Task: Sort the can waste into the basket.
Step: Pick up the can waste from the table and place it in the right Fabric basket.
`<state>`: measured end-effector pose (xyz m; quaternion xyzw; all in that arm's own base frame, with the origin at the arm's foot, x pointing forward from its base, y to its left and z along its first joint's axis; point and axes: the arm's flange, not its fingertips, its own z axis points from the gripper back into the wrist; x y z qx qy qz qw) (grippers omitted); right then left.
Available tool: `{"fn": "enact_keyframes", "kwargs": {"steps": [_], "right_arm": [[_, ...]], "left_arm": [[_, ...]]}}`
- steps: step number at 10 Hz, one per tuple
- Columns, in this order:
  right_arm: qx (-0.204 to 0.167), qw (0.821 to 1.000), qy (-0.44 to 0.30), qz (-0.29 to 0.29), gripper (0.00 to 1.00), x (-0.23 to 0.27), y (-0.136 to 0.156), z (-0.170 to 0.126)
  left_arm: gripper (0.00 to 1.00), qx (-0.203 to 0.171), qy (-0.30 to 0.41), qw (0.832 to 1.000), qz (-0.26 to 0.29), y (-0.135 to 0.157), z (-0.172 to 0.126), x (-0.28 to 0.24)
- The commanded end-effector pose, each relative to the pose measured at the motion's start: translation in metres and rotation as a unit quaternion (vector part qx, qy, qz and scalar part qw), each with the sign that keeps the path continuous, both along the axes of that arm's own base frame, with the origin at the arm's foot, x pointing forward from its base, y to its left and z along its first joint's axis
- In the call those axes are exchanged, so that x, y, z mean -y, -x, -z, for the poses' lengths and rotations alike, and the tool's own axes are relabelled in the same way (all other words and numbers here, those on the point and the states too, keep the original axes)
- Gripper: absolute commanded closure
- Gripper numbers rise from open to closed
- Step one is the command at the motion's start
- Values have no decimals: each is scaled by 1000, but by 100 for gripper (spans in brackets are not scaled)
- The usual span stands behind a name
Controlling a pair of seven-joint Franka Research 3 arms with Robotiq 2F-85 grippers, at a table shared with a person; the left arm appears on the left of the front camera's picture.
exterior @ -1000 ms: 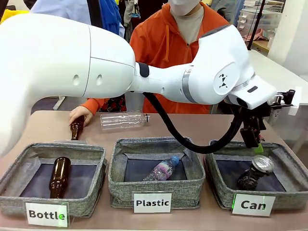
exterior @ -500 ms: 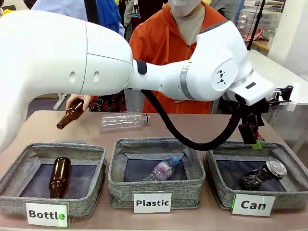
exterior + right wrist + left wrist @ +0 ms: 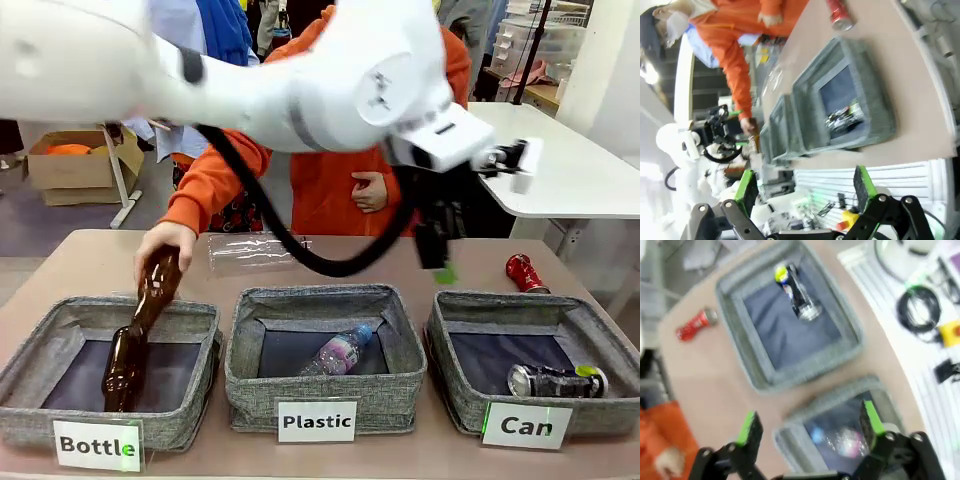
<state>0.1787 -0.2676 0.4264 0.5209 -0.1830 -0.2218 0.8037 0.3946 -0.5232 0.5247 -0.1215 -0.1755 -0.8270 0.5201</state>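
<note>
Grippers: left gripper (image 3: 441,262) and right gripper (image 3: 804,184) both wide, empty.
Black can (image 3: 555,380): in basket (image 3: 455,392), front right corner.
Red can (image 3: 522,272): near table (image 3: 90,260) far right corner, behind basket.
Risk: crushed shape may slip from the pads; a nudge could send it off the edge.

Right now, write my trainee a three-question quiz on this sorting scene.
1. Where does the red can lie?
2. True or false: the left gripper is shut on a can.
3. What lies in the Can basket? A: black can. B: red can. C: nothing.
Key: 1. On the table, just beyond the Can basket. 2. False: it is open and empty. 3. A.
</note>
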Motion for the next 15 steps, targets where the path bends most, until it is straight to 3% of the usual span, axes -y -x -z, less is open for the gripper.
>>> {"fn": "enact_keyframes", "kwargs": {"steps": [1,3,10,13,15], "right_arm": [[-15,998,-37,-40,0,-48,-42,2],[2,997,-39,-70,0,-88,-57,4],[13,996,-55,-69,0,-84,-48,0],[17,996,-62,-61,0,-79,-49,0],[17,997,-49,-60,0,-89,-54,-6]], "left_arm": [[0,6,-14,999,-36,29,-2,-70],[0,5,3,998,-56,23,-2,-97],[0,-9,23,997,-71,17,7,-99],[0,-29,20,996,-79,6,11,-106],[0,-66,22,993,-94,0,5,-137]]}}
